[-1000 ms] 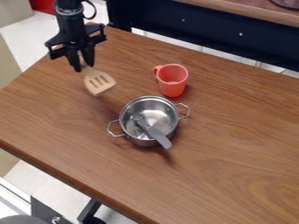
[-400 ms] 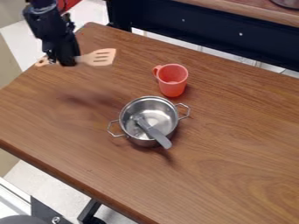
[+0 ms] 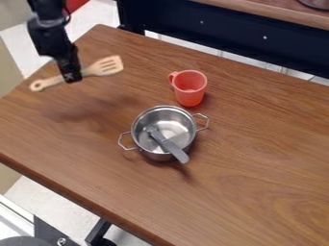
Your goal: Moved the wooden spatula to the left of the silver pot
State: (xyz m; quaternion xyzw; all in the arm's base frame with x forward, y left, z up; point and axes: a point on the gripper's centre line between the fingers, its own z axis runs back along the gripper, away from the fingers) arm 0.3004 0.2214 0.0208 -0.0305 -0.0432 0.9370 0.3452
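Brown wood grain ran across the table (image 3: pixel 257 182) under the pot (image 3: pixel 145 153), and beyond the pot, past the table's far edge, we saw a dark frame (image 3: pixel 193 29) and pale floor. To the upper left of the pot, well apart from it, we had the gripper (image 3: pixel 72 77) hanging over the table, closed around the spatula (image 3: pixel 107 67). We saw the spatula in the air, gripped partway along its wood: its slotted head pointed up and right, on the side nearer the pot, and its holed handle end slanted down and left. A soft shadow lay on the table between it and the pot. In the pot we found a grey utensil (image 3: pixel 168 145), its handle sticking out over the lower right rim. Just behind the pot, slightly to its right, we saw the red cup (image 3: pixel 190 91) upright, apart from it.
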